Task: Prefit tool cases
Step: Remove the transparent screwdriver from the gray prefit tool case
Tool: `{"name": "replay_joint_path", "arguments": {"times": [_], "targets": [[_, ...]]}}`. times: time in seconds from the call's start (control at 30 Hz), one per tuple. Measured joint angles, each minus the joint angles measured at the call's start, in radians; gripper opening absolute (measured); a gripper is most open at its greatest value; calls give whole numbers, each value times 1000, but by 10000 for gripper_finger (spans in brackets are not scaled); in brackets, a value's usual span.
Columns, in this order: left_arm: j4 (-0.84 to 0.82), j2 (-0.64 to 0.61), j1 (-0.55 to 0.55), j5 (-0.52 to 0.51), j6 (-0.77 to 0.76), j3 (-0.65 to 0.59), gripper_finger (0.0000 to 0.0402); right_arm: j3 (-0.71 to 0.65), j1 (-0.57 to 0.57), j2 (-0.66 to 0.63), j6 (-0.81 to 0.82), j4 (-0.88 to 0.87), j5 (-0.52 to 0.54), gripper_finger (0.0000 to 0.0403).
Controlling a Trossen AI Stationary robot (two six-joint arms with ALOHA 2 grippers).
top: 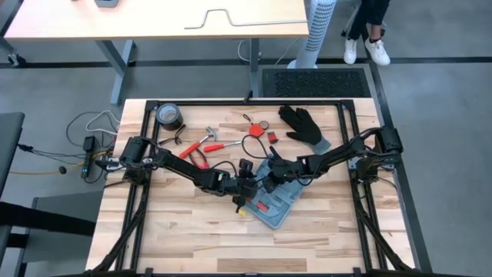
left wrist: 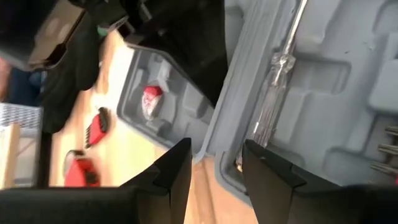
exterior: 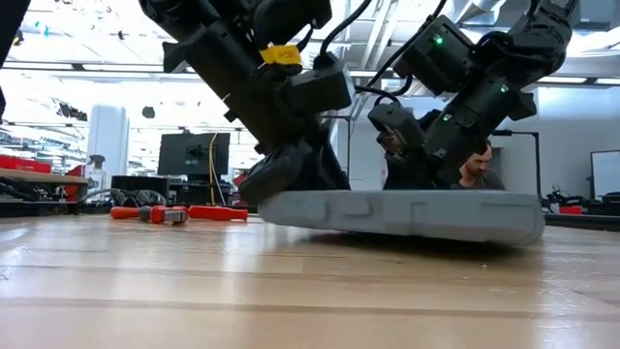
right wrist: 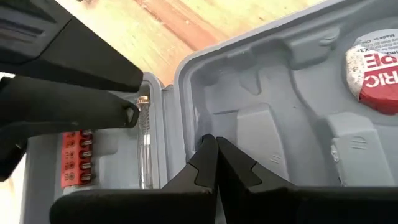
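You are working over the open tool case (top: 274, 201) lying mid-tabletop, left pincer (left wrist: 214, 171) spread above its screwdriver (left wrist: 273, 93), right pincer (right wrist: 214, 152) closed inside; next, probably seat the loose tools.

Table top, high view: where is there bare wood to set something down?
Bare wood runs along the near edge of the table, below the open tool case. The middle is crowded: both pincers meet at the case, with pliers, tape roll and black glove beyond.
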Motion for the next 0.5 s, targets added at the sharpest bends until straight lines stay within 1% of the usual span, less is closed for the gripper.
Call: {"name": "replay_joint_path", "arguments": {"times": [0.07, 0.17, 0.3, 0.43, 0.5], "targets": [[-3, 1, 0, 18, 4, 1, 132, 0, 0, 0, -2, 0, -3, 16], [-19, -1, 0, 14, -3, 2, 132, 1, 0, 1, -1, 1, -2, 16], [-44, -31, 0, 23, -4, 2, 132, 1, 0, 1, -1, 3, -2, 16], [-74, -47, -5, 79, -26, 3, 132, 1, 3, 1, -14, 3, -14, 16], [-95, -47, -5, 148, -51, 3, 132, 1, 4, 2, -16, 3, -15, 16]]}}
